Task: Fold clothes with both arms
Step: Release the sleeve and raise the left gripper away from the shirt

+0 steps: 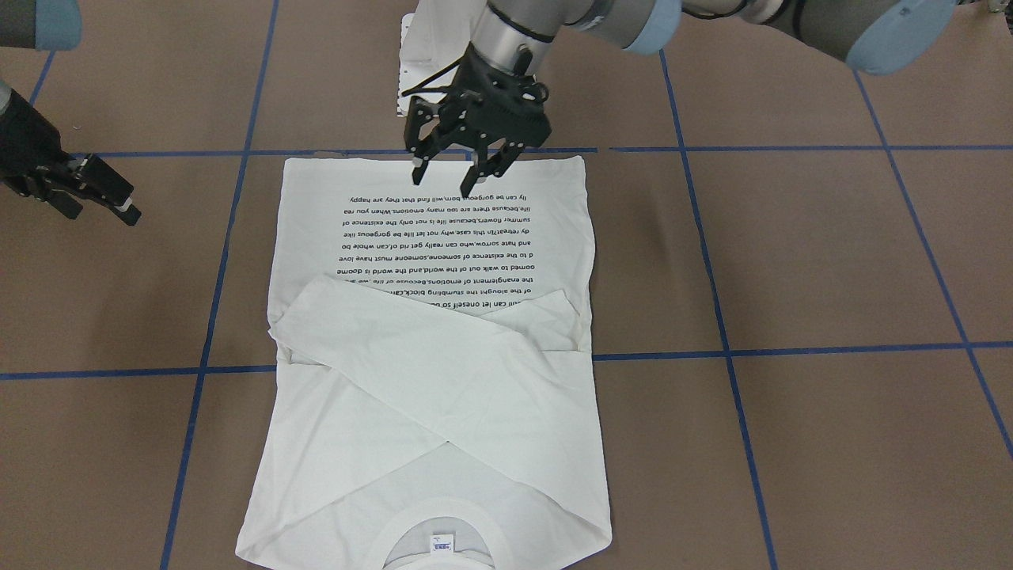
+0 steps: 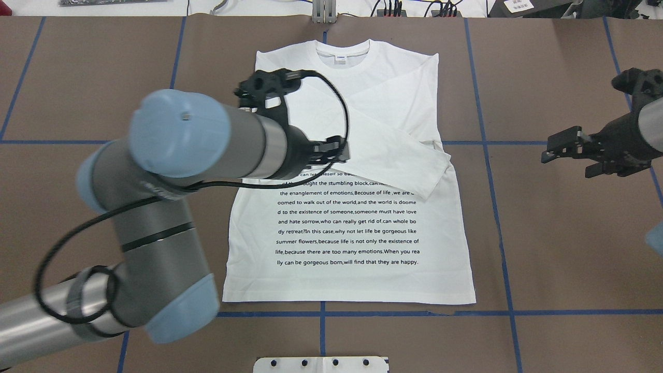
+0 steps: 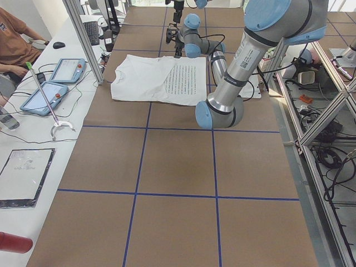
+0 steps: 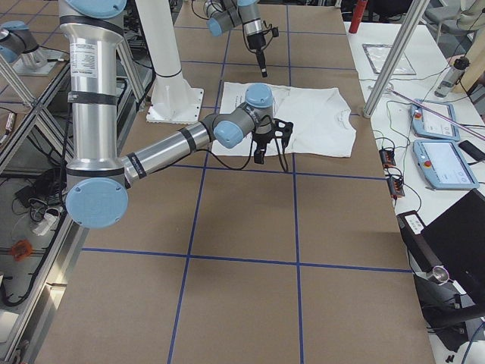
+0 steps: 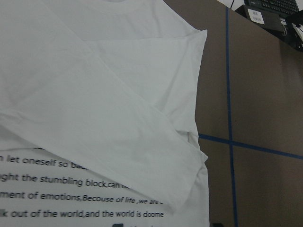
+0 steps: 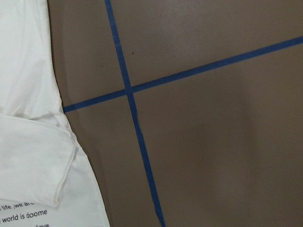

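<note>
Shirt [image 2: 362,280], white and long-sleeved, lies flat on the brown table [image 2: 544,248], print side up. Its hem is toward the robot, just inside a blue tape line [image 2: 570,312], and its collar [image 1: 439,529] is at the far edge. Both sleeves [image 2: 393,155] are folded in and cross over the chest. The upper one's cuff reaches the shirt's side edge on the right gripper's side. Bare table lies wide open on both sides of the cloth.

The left arm [image 2: 207,140] bends at the elbow and reaches over the shirt. The left gripper [image 1: 447,178] hangs above the cloth with its jaws apart, holding nothing. The right gripper [image 2: 570,158] is off to the side over bare table, well apart from the shirt, also spread and empty.

The black print includes "summer flowers,because life is not only the existence of" and ends "will find that they are happy." A small label [image 2: 339,58] sits inside the collar; its blue marks are too small to read.
</note>
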Controlling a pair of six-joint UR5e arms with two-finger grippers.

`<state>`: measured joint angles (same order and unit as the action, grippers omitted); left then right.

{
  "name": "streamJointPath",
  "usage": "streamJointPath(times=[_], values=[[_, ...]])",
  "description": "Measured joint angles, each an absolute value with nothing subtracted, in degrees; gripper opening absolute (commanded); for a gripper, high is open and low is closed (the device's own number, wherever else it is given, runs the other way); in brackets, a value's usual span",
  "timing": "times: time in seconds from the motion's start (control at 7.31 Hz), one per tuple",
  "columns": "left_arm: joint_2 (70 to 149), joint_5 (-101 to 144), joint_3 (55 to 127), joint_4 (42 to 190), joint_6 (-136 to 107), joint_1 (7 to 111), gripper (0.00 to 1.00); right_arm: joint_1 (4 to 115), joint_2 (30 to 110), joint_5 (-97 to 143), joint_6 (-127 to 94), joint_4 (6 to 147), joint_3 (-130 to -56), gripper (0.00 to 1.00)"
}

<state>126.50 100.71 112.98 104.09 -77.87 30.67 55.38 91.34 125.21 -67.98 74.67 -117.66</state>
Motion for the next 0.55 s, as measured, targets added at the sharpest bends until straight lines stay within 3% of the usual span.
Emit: streamJointPath(times=[0.27,0.55], values=[[116.0,103.6,123.2,102.1,-71.3,34.2,0.69,45.6,91.4,118.5,-82.1,73.9,-121.5,0.98],[109.0,110.7,126.0,102.0,-66.4,39.9,0.68,32.9,91.7,108.0,-96.9,73.4,-125.1,0.95]])
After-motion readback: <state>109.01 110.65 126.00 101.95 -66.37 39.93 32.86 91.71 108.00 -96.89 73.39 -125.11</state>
